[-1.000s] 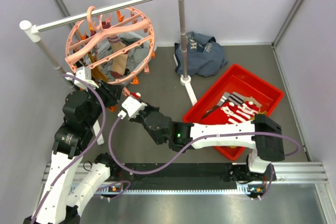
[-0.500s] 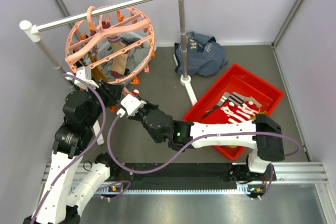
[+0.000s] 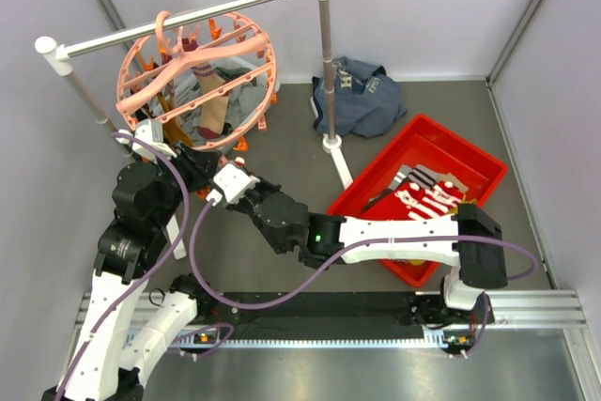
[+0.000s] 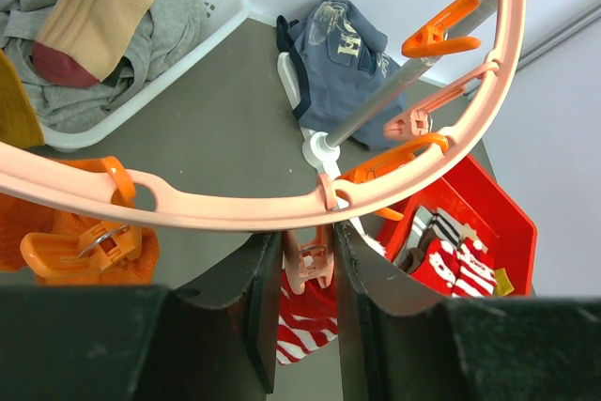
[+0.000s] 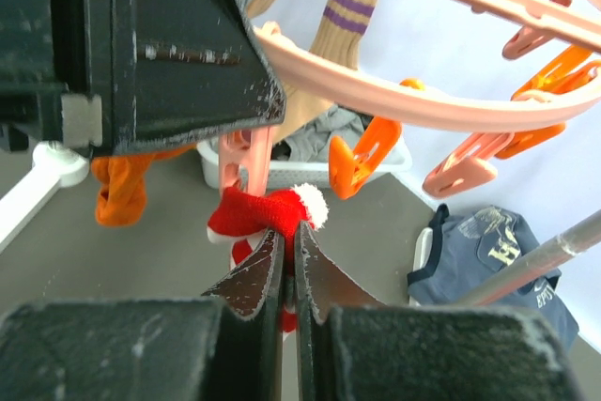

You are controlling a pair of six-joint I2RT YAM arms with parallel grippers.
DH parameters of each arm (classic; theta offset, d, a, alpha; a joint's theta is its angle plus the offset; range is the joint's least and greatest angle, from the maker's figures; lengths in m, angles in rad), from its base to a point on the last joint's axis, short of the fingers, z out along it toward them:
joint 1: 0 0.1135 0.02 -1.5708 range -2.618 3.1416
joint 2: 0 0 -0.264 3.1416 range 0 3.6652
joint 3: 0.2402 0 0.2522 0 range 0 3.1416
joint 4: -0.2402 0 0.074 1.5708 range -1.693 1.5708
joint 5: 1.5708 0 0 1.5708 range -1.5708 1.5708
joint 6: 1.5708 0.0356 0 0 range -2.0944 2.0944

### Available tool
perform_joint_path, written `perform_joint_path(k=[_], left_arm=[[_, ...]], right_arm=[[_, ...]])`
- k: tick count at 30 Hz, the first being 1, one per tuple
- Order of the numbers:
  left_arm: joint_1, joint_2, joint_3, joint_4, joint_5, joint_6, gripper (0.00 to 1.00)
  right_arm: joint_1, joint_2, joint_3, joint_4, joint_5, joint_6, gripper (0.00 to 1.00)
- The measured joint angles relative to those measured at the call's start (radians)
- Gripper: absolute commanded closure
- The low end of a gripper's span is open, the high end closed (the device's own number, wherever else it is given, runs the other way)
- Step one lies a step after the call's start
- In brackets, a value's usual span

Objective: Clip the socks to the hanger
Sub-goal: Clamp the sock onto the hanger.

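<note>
The pink ring hanger [image 3: 195, 77] hangs from the rail at the back left. My left gripper [image 4: 305, 288] is shut on one of its pink clip pegs [image 4: 308, 265], a finger pressing each side, just under the ring [image 4: 235, 213]. My right gripper [image 5: 289, 241] is shut on a red-and-white striped sock [image 5: 254, 211] with a white pompom. It holds the sock's red cuff right below that same peg [image 5: 246, 161], touching its tip. In the left wrist view the sock [image 4: 305, 321] shows beneath the peg. More socks [image 3: 427, 199] lie in the red tray.
The red tray [image 3: 474, 161] sits at the right. The white-and-grey rail stand [image 3: 324, 53] has a navy garment [image 3: 362, 91] by its foot. A white basket [image 4: 221, 21] of grey cloth stands under the hanger. A tan-and-maroon sock [image 4: 94, 7] and an orange sock [image 5: 117, 190] hang clipped.
My right arm has moved a little left and up toward the hanger, bringing the striped sock under the peg. The left arm has held still on the peg.
</note>
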Motion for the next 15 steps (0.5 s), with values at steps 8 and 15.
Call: perform_joint_path(k=[8,15], left_arm=[[0.0,-0.001,0.008,-0.006,0.0,-0.002,1.0],[0.0,-0.01,0.02,-0.009,0.001,-0.005,1.0]], right_arm=[[0.0,0.008,0.0,-0.054,0.001,0.045,1.0],[0.002,0.027,0.022,-0.092,0.04,0.076,1.0]])
